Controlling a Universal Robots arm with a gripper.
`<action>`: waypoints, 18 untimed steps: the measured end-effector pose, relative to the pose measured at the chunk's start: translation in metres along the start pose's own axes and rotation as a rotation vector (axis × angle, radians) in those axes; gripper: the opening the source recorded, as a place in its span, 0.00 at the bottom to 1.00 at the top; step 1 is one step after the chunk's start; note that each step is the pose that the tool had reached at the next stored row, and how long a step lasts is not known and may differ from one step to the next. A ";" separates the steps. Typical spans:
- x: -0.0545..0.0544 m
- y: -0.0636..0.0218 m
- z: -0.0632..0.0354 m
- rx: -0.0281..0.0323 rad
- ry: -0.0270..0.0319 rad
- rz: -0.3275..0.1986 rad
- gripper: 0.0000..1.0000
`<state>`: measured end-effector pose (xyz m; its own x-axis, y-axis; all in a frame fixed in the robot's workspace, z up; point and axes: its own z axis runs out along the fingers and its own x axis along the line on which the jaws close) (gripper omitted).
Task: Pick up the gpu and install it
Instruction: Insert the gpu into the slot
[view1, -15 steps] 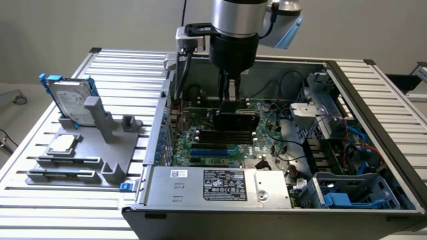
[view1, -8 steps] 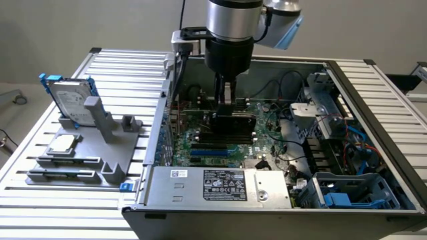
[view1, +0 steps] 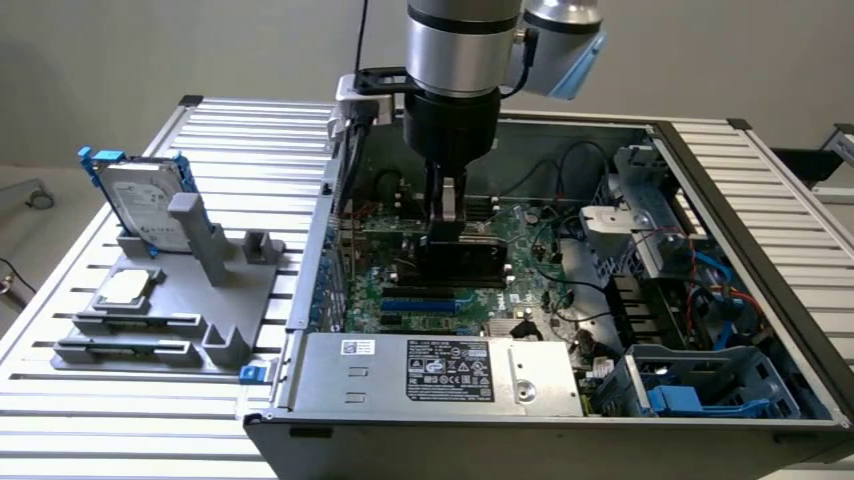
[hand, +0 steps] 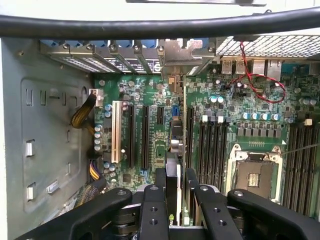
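Tool (view1: 450, 232) is down inside the open pc case (view1: 747, 200), fingers about a third spread and pinching the gpu (view1: 465, 262) by its top edge, one finger on each side of the card. Gripping from above makes sense: the card hangs on edge w/ its connector edge facing the motherboard (view1: 534, 285), so it can go straight down w/o tilting.

In the wrist view the tool (hand: 175, 172) has the gpu (hand: 171, 189) edge-on between the black fingers (hand: 152, 210). It is lined up w/ the long black slots (hand: 144, 135) that run toward the rear of the case. A silver bracket (hand: 176, 59) sits in line w/ the row of slot covers (hand: 125, 55) at the back wall. That is prob. the card's end bracket, which would explain why the card is held this way round, bracket end to the rear opening. Can't tell if the bottom edge is in a slot yet or just above, since card and fingers hide the contact. Going by that, pick-up is done and the install part is in hand.

The cpu socket (hand: 257, 175) is bare. The memory slots (hand: 212, 150) run beside the card, near but apart. The power supply (view1: 447, 368) sits at the case's near edge, clear of the arm. On the desk (view1: 254, 130), at the exterior view's left of the case, a grey holder (view1: 200, 290) carries the hard drive (view1: 140, 205) upright in its blue frame. The small silver chip (view1: 123, 288) lies flat on the same holder. Both are well apart from the tool.
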<state>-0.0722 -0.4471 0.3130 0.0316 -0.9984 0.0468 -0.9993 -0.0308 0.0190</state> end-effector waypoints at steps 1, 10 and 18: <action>0.000 0.0000 0.0002 -0.0001 0.0033 0.000 0.27; 0.000 0.0030 0.0133 0.0063 0.0143 0.001 0.27; 0.000 0.0057 0.0179 0.0113 0.0143 0.001 0.27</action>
<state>-0.0782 -0.4477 0.2953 0.0308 -0.9977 0.0611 -0.9995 -0.0304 0.0077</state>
